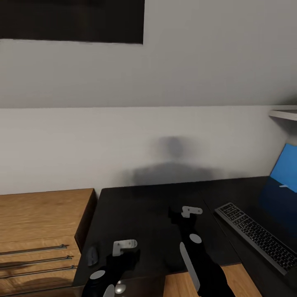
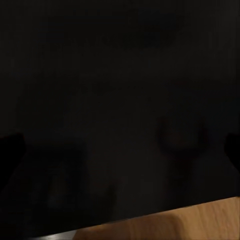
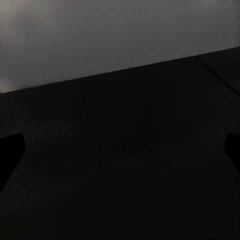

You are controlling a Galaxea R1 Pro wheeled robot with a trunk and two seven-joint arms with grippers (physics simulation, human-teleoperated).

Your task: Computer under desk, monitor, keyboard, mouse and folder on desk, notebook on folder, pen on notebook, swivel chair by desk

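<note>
The desk (image 1: pixel 144 214) with its matte black top spans the lower middle of the head view. The keyboard (image 1: pixel 258 235), silver-grey with dark keys, lies on the desk's right part. A blue panel (image 1: pixel 286 167) stands upright beside it. The small black mouse (image 1: pixel 92 255) rests near the desk's left edge. My left gripper (image 1: pixel 128 244) hovers just right of the mouse, open and holding nothing. My right gripper (image 1: pixel 181 213) hangs open over the desk's middle, left of the keyboard. Both wrist views look onto the black desk top (image 2: pixel 120 100) (image 3: pixel 120 165), with dark fingertips (image 2: pixel 10 150) (image 3: pixel 10 152) spread wide.
An oak drawer unit (image 1: pixel 41 231) with bar handles stands against the desk's left end. A grey sloped wall (image 1: pixel 165 82) rises behind, with a dark rectangle (image 1: pixel 70 20) at its upper left. A white shelf (image 1: pixel 284 113) juts in at right. Oak floor (image 2: pixel 190 220) shows beyond the desk's near edge.
</note>
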